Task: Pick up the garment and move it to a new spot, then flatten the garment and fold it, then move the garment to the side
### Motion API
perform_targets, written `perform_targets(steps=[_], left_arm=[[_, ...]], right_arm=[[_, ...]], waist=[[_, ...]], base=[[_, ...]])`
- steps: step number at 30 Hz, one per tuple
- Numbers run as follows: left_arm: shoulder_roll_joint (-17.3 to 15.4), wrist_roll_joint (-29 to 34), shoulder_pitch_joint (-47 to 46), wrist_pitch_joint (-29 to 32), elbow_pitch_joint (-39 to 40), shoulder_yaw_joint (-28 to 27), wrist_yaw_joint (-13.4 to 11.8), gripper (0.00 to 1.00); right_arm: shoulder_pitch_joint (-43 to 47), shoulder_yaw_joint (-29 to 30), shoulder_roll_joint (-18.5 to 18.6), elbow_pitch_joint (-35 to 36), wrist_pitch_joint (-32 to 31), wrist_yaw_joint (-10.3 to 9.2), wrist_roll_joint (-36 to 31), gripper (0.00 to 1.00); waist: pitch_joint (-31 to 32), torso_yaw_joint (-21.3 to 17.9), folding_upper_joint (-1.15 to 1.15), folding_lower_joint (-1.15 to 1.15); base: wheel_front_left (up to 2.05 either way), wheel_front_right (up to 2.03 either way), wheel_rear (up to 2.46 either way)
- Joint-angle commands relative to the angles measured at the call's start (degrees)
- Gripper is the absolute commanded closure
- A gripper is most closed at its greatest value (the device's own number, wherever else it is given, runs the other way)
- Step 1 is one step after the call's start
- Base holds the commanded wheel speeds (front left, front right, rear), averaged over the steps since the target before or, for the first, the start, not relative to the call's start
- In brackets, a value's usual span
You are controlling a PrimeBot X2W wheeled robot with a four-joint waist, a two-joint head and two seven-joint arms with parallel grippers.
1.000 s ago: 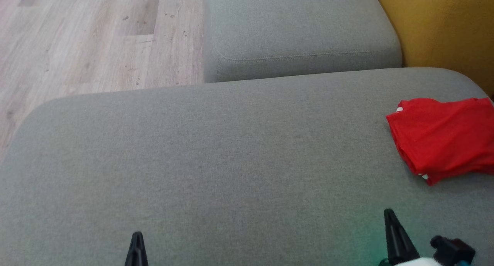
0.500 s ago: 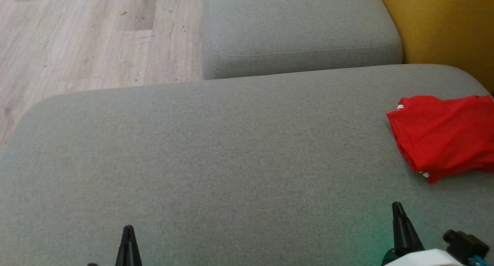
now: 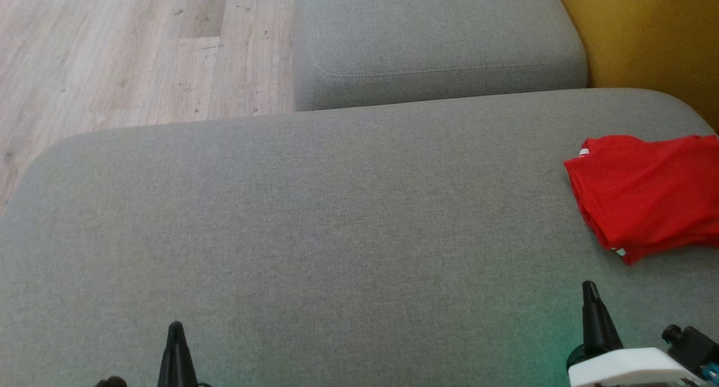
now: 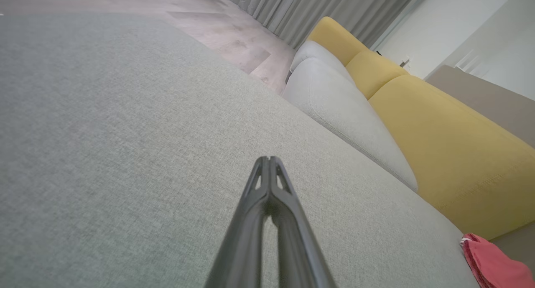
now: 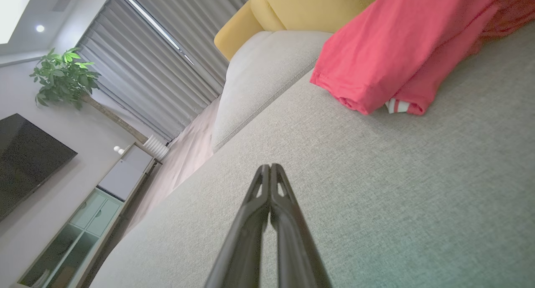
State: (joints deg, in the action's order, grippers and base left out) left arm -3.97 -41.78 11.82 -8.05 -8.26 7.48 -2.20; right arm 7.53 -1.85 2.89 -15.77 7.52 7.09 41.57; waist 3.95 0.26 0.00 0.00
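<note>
- Change observed: over the last second the whole head view has shifted slightly, so the camera has moved. The garment (image 3: 646, 196) has not been displaced on the seat cushion (image 3: 337, 224)
- Change observed: beyond that shift, the left gripper (image 3: 175, 326) and the right gripper (image 3: 588, 288) have both risen a little further into the head view and stand slightly wider apart. More of the right arm's white wrist housing (image 3: 623, 364) is exposed
- Pincer state: both wrist views show each pair of fingers pressed together, tip to tip, with nothing between them. Neither gripper touches the garment
- Task object location: the garment lies at the right end of the seat cushion, near the yellow backrest (image 3: 646, 33), ahead of and to the right of the right gripper, and well apart from the left gripper
- Task meaning (judgement): the garment appears folded and set aside, so the sequence is likely at or near completion, with the arms repositioning clear of it
- Materials: the garment is thin, matte red knit, folded into a compact, roughly rectangular stack with soft rounded folds. A white striped trim (image 5: 396, 105) protrudes at one corner
- Materials: the seat cushion is grey, coarse-woven upholstery with rounded corners. A second grey cushion (image 3: 438, 33) with a stitched seam lies beyond it, beside pale wood-plank floor (image 3: 140, 50)
</note>
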Motion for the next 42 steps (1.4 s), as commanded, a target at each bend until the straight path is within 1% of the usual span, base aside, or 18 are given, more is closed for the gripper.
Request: perform_targets(steps=[1,20,21,42], left_arm=[[-0.7,-2.2,-3.2,0.4,1.3,-1.4,0.5,1.00],[-0.8,-16.0,-7.1,3.5,-0.6,-3.9,3.0,1.00],[-0.8,-16.0,-7.1,3.5,-0.6,-3.9,3.0,1.00],[-0.8,-30.3,-11.3,7.0,-2.6,-6.9,5.6,1.00]], right_arm=[[-3.4,-0.1,1.1,1.9,-0.5,0.17,2.2,1.00],[-6.2,1.6,1.3,1.9,-3.7,0.23,15.9,1.00],[-6.2,1.6,1.3,1.9,-3.7,0.23,15.9,1.00],[-9.0,3.5,1.3,1.9,-7.1,0.30,30.1,1.00]], waist=[[-0.1,0.0,0.00,0.00],[-1.2,-0.1,0.00,0.00],[-1.2,-0.1,0.00,0.00],[-2.3,-0.2,0.00,0.00]], base=[[0.00,0.00,0.00],[0.00,0.00,0.00],[0.00,0.00,0.00],[0.00,0.00,0.00]])
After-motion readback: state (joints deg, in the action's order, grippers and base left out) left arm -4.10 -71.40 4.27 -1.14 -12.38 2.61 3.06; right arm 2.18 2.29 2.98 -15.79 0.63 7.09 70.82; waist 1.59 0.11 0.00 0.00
